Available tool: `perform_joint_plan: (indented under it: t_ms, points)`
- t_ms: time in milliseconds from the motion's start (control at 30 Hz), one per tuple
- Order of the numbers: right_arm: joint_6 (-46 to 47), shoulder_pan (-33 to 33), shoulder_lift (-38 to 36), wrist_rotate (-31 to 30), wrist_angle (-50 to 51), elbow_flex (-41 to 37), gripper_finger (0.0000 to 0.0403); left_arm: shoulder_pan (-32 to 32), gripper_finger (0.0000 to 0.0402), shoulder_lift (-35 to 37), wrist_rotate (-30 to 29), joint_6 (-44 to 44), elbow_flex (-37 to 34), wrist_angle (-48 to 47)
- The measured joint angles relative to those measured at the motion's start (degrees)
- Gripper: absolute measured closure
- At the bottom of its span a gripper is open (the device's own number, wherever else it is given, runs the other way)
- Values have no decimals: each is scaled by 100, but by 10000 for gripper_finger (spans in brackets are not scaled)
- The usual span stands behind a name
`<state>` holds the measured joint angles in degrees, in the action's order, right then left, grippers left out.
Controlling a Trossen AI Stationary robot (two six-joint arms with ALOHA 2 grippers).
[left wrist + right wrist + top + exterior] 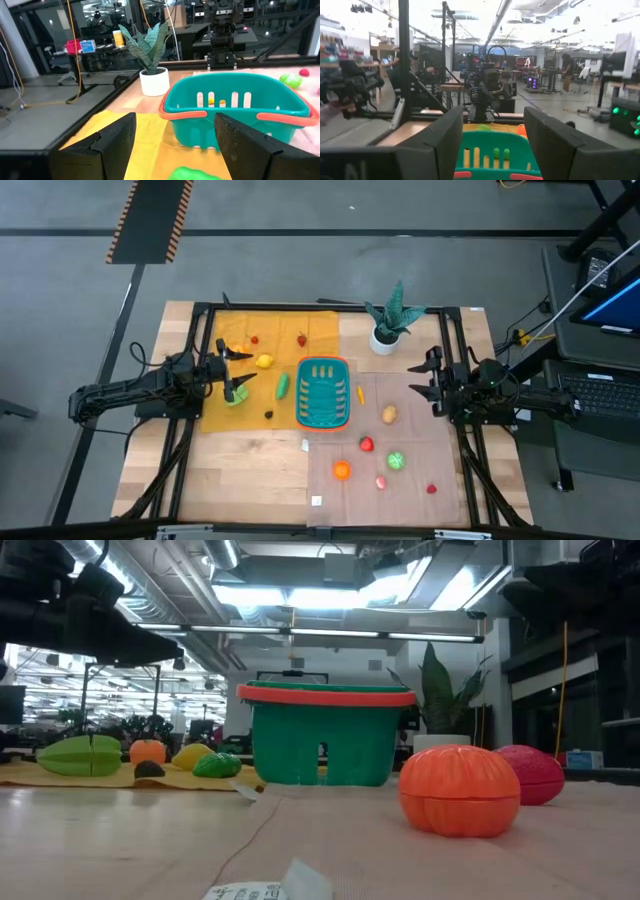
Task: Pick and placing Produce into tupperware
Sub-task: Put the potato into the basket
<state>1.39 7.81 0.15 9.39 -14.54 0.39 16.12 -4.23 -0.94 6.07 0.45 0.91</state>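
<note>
The left gripper [232,370] has its jaws spread apart and empty, over the yellow mat [320,330] beside a green vegetable [283,386]. The right gripper [427,378] is also spread and empty, between the potted plant [390,320] and a tan potato [389,415]. The teal basket [323,420] sits mid-table between them. An orange fruit [342,470] and red pieces lie nearer the front.

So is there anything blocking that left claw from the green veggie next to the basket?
Nothing visible. The left claw is open and faces the green vegetable across bare yellow mat, with the teal basket just beyond.
</note>
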Motion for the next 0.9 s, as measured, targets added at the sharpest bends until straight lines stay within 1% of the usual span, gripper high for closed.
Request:
perform_joint_plan:
  t_ms: [100,167,300,500,567,667,767,900]
  points:
    - [290,0,-1,5,6,1,190,0,140,2,-1,-139,0,7]
    - [255,0,3,-2,10,1,190,-2,140,2,-1,-290,1,9]
    - [86,2,17,-360,10,-1,190,-1,140,2,-4,-393,1,84]
    - [155,2,92,-420,71,0,190,0,140,2,-4,-400,2,213]
    - [102,1,214,-459,72,-1,190,-1,140,2,-4,-398,2,397]
    - [-60,2,478,-713,44,-1,190,0,140,-5,-2,-283,2,837]
    - [-339,2,806,-823,-324,19,190,0,140,-122,-2,-145,2,1232]
    - [-528,7,1280,-826,-303,442,190,0,140,-327,-1,-153,17,1333]
